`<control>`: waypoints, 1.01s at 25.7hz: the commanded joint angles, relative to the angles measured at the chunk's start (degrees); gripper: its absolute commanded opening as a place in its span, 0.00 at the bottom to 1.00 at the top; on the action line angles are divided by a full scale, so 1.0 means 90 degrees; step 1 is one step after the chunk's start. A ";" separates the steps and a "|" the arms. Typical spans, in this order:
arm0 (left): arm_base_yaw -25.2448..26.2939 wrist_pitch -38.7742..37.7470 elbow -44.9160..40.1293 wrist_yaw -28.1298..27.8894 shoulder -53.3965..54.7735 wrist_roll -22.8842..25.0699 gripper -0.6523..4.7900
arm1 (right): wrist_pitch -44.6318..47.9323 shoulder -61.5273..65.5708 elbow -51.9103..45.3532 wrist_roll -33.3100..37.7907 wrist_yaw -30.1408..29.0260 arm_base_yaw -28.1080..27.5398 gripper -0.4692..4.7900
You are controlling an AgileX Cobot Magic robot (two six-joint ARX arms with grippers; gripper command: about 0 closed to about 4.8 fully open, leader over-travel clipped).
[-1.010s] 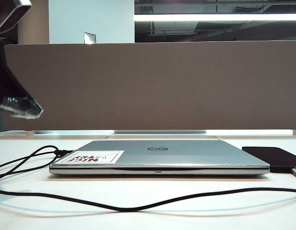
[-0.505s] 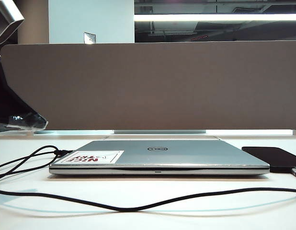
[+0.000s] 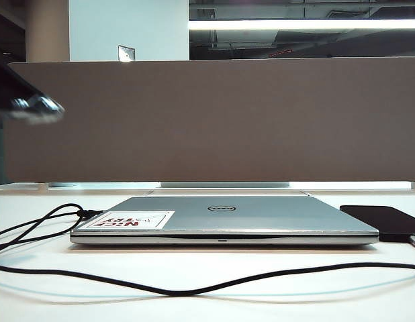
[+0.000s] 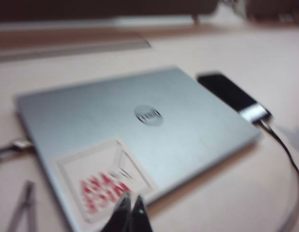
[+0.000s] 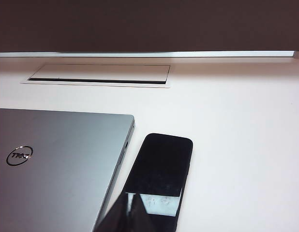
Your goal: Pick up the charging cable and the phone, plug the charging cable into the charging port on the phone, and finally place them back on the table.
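Exterior view: the charging cable is snaking limply across the tabletop along the lower frame; the phone is lying at the right edge, just beside the laptop.

Left wrist view: the left end effector is hanging clenched and empty above the laptop's sticker.

Right wrist view: the right end effector, clenched and empty, is hovering over the phone's near end; glossy and thin, the phone probably needs gripping by its long edges, with open tabletop on its far side.
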 commanded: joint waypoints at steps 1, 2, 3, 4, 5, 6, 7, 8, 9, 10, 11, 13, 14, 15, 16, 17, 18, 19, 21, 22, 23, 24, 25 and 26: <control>0.0908 -0.0095 0.0005 -0.0022 -0.0440 0.0075 0.11 | 0.0124 -0.0005 0.0029 0.0019 0.0015 0.0000 0.13; 0.1209 -0.0143 -0.0012 -0.0019 -0.0578 0.0075 0.11 | 0.0124 -0.0005 0.0029 0.0019 0.0015 -0.0002 0.13; 0.1440 -0.0163 -0.0041 -0.0019 -0.0697 0.0078 0.11 | 0.0124 -0.0002 0.0027 0.0019 0.0017 -0.0002 0.13; 0.1664 -0.0165 -0.0080 -0.0019 -0.0831 0.0095 0.11 | 0.0124 -0.0002 0.0027 0.0019 0.0015 -0.0002 0.13; 0.1926 -0.0160 -0.0148 -0.0019 -0.1003 0.0126 0.11 | 0.0124 -0.0005 0.0027 0.0019 0.0017 -0.0002 0.13; 0.2120 -0.0177 -0.0204 -0.0019 -0.1149 0.0168 0.11 | 0.0124 -0.0002 0.0027 0.0019 0.0017 -0.0002 0.13; 0.2300 -0.0228 -0.0260 -0.0022 -0.1302 0.0199 0.11 | 0.0124 -0.0005 0.0029 0.0019 0.0017 -0.0002 0.13; 0.2509 -0.0323 -0.0325 -0.0019 -0.1486 0.0199 0.11 | 0.0124 -0.0005 0.0027 0.0019 0.0015 0.0000 0.13; 0.2798 -0.0510 -0.0435 -0.0019 -0.1773 0.0199 0.11 | 0.0124 -0.0005 0.0027 0.0019 0.0019 -0.0002 0.13; 0.2924 -0.0624 -0.0476 -0.0022 -0.1909 0.0199 0.11 | 0.0124 -0.0005 0.0027 0.0019 0.0017 -0.0002 0.13; 0.3075 -0.0748 -0.0529 -0.0019 -0.2069 0.0199 0.11 | 0.0124 -0.0005 0.0027 0.0019 0.0017 -0.0002 0.13; 0.3298 -0.0838 -0.0644 -0.0022 -0.2353 0.0199 0.11 | 0.0124 -0.0005 0.0029 0.0019 0.0017 -0.0002 0.13; 0.3378 -0.0835 -0.0709 -0.0022 -0.2477 0.0206 0.11 | 0.0124 -0.0005 0.0029 0.0019 0.0015 -0.0002 0.13; 0.3441 -0.0840 -0.0775 -0.0019 -0.2601 0.0253 0.11 | 0.0124 -0.0005 0.0029 0.0019 0.0017 -0.0002 0.13; 0.3504 -0.0872 -0.0860 -0.0022 -0.2752 0.0379 0.11 | 0.0124 -0.0005 0.0029 0.0019 0.0017 -0.0002 0.13; 0.3541 -0.0925 -0.0889 -0.0019 -0.2861 0.0486 0.11 | 0.0124 -0.0005 0.0029 0.0019 0.0017 -0.0002 0.13; 0.3560 -0.0920 -0.0894 -0.0019 -0.2939 0.0610 0.11 | 0.0124 -0.0002 0.0029 0.0019 0.0017 -0.0002 0.13; 0.3563 -0.0913 -0.0894 -0.0019 -0.3031 0.0729 0.11 | 0.0124 -0.0005 0.0027 0.0019 0.0015 -0.0002 0.13; 0.3565 -0.0896 -0.0896 -0.0019 -0.3138 0.0901 0.11 | 0.0124 -0.0005 0.0027 0.0019 0.0017 0.0000 0.13; 0.3565 -0.0896 -0.0896 -0.0022 -0.3138 0.0935 0.11 | 0.0121 -0.0005 0.0027 0.0019 0.0017 -0.0002 0.13; 0.3565 -0.0899 -0.0896 -0.0019 -0.3138 0.0954 0.11 | 0.0124 -0.0005 0.0027 0.0019 0.0015 0.0000 0.13; 0.3565 -0.0899 -0.0896 -0.0019 -0.3138 0.0954 0.11 | 0.0124 -0.0005 0.0027 0.0019 0.0015 0.0000 0.13; 0.3565 -0.0896 -0.0896 -0.0022 -0.3138 0.0954 0.11 | 0.0124 -0.0005 0.0027 0.0019 0.0015 0.0000 0.13; 0.3563 -0.0894 -0.0896 -0.0019 -0.3138 0.0952 0.11 | 0.0124 -0.0005 0.0027 0.0019 0.0017 0.0000 0.13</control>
